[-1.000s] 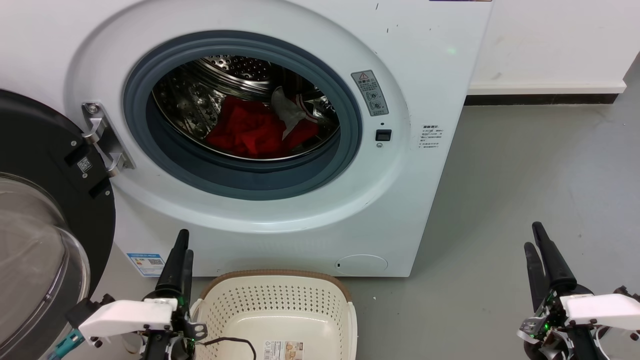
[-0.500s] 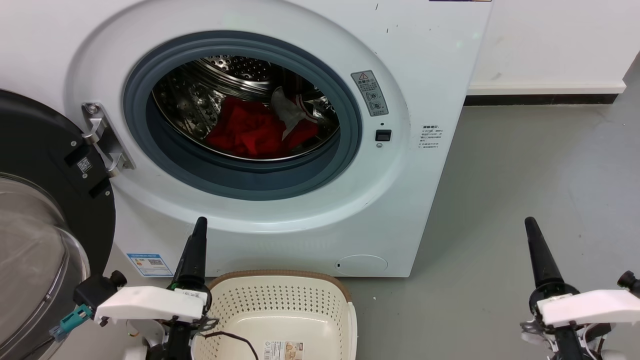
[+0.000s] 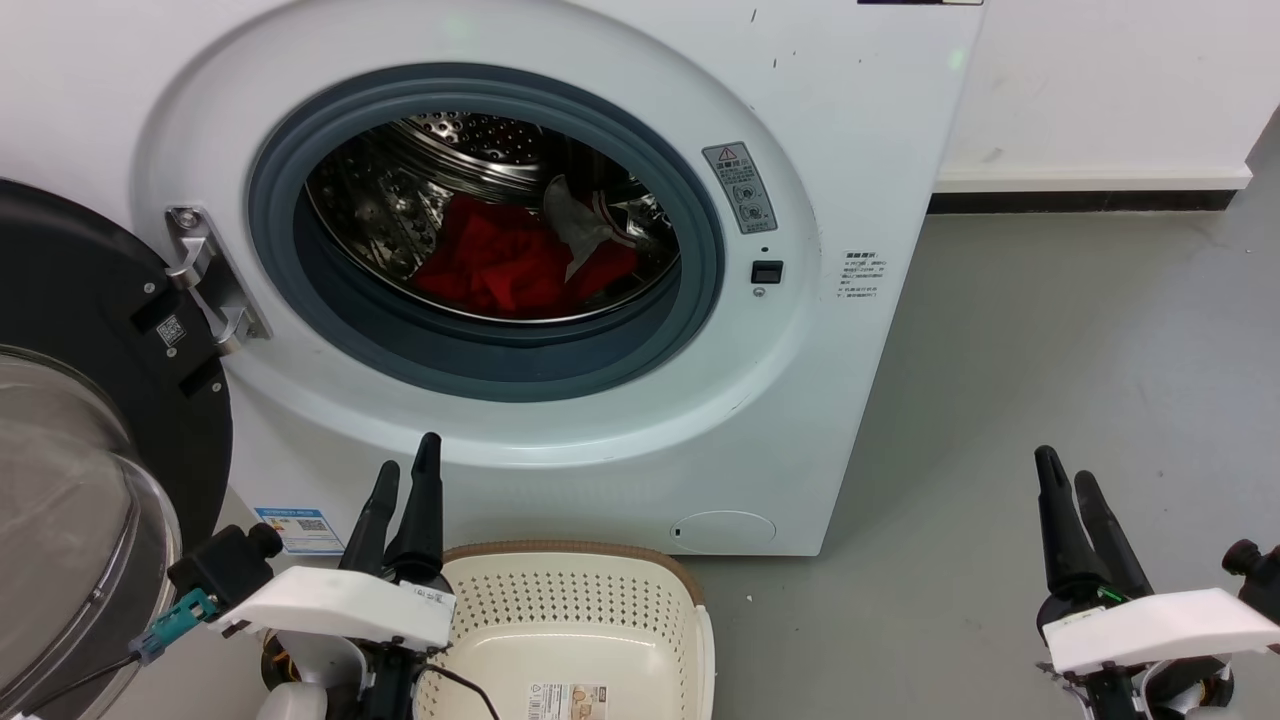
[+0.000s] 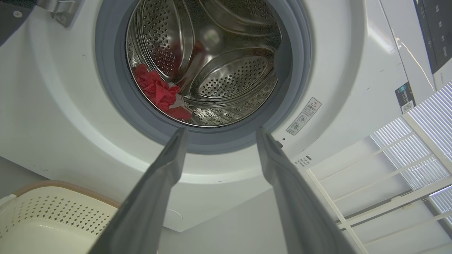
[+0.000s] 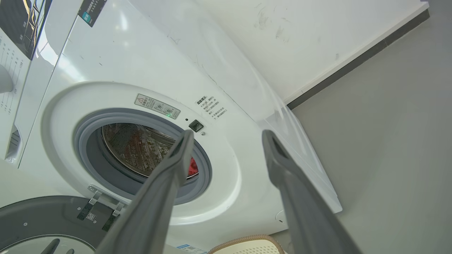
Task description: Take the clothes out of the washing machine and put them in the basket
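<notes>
Over the last second my left end effector (image 3: 408,455) had risen and drifted toward 1 o'clock in the head view, ending by the left rim of the basket (image 3: 560,548) at about 7 o'clock of the frame. It had also turned, so that both dark fingers (image 3: 424,500) showed, spread apart with nothing between them. My right end effector (image 3: 1065,468), at 4 o'clock above the bare floor (image 3: 1000,380), had turned likewise but barely travelled; its fingers also stood spread and empty. The washing machine (image 3: 820,150), its open door (image 3: 90,290) and the basket had not shifted. The clothes (image 3: 500,265) lay as before, a red heap with a pale grey piece on it, at the 6 o'clock bottom of the steel drum (image 3: 470,135) behind the grey gasket (image 3: 500,365). In the left wrist view my fingers pointed at the lower edge of the opening. I judged this the start of the reach: nothing taken yet, and the left arm better lined up to go in.
</notes>
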You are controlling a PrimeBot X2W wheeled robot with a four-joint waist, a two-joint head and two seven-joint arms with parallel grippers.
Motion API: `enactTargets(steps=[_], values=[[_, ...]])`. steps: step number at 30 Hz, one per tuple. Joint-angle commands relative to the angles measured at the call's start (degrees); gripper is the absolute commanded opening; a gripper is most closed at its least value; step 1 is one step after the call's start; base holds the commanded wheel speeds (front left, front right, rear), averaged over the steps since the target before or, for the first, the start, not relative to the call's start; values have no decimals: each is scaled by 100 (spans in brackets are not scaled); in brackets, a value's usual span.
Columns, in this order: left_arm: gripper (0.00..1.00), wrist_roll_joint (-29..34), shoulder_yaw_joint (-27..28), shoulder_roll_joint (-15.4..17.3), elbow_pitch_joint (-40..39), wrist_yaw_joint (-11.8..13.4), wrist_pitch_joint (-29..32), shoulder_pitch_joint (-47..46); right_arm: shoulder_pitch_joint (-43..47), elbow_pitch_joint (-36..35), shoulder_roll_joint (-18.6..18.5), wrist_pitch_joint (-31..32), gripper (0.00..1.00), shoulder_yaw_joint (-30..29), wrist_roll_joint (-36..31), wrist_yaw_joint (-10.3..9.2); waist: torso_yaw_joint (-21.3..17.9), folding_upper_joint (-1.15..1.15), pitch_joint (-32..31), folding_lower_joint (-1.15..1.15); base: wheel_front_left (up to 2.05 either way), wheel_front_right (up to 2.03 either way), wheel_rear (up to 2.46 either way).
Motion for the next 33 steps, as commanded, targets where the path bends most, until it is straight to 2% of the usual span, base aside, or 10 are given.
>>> enactTargets(steps=[1,17,33], values=[[100,265,-46,12,-100,9,-74,-155,-37,-102,-7,-77,100,19,-273,0,5,0,1,0,0,0,0],[100,1505,-207,12,-137,24,-354,-191,46,-124,-6,-360,100,39,-1535,0,19,0,12,0,0,0,0],[100,2451,-334,11,-174,72,-584,-188,121,-142,-4,-573,100,71,-2495,0,17,0,-4,0,0,0,0]])
